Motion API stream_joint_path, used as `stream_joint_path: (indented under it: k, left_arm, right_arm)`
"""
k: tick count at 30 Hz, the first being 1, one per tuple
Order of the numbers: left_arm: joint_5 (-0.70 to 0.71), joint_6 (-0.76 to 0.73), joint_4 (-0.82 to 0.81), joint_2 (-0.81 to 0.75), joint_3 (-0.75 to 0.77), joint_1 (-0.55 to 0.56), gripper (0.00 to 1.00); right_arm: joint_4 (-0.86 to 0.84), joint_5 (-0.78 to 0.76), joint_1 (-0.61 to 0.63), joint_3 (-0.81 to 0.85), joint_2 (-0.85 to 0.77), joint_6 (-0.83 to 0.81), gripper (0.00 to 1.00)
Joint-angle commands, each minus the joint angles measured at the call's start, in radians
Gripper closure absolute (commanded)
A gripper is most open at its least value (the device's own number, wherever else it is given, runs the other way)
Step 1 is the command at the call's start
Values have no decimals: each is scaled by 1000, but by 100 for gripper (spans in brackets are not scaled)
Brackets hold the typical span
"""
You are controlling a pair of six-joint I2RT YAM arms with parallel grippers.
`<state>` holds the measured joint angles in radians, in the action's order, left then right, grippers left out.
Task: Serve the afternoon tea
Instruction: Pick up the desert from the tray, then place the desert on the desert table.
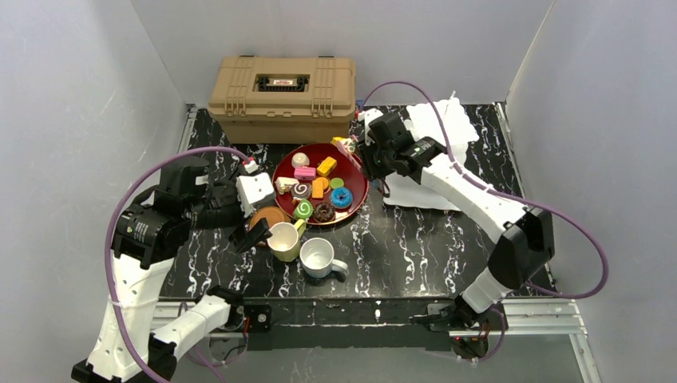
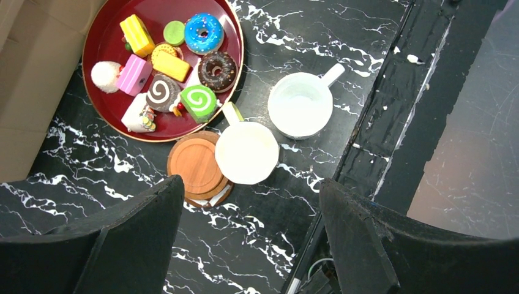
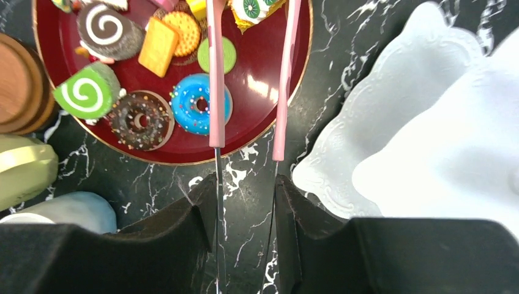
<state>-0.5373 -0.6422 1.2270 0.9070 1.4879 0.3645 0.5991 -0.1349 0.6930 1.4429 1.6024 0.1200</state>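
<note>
- Left pincer [image 2: 251,190] gapes wide, empty, above the coasters [image 2: 194,164] and pale yellow mug [image 2: 246,152].
- Right pincer [image 3: 245,184] clamps the tongs [image 3: 215,92] (a kiwi-topped pastry [image 3: 254,9] sits between their arms).

Black marble table [image 1: 415,247]; on it toolbox [image 1: 282,88], red tray [image 2: 104,37], coasters [image 2: 194,162], yellow mug [image 1: 283,239], white mug [image 1: 318,257], plates [image 3: 428,122]

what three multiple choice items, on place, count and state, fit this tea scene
1. Ring donuts on the round red tray: A one, B four, C two.
2. The white mug stands: A on the black marble table beside the pale yellow mug, B on the tray, C inside that mug.
3. The right gripper is: A open and empty, B shut on pink-tipped metal tongs, C hidden.
Answers: C, a blue donut and a chocolate donut; A, it sits off the tray; B, it clamps the tongs.
</note>
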Motion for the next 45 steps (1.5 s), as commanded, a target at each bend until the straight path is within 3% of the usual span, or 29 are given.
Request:
stream_joint_path:
  k: [1,10,22,32,45]
  left_arm:
    - [10,41,-18,-4,-4,-1,21]
    - [65,114,-61,-4,-66,0,20]
    - [76,74,-39,-19,-60,0,20]
    - [62,64,-32,-25,-49,0,20]
    - [51,58,-32,-17,-41,-1,20]
  right_arm:
    - [73,-51,-4,101,-89,11,62]
    - [242,-119,-6,260,-186,30,60]
    - [473,-212,-6,444,-272,61,59]
    - [659,-312,-6,455,-378,83,58]
    - [669,-406,-6,324,-422,82,55]
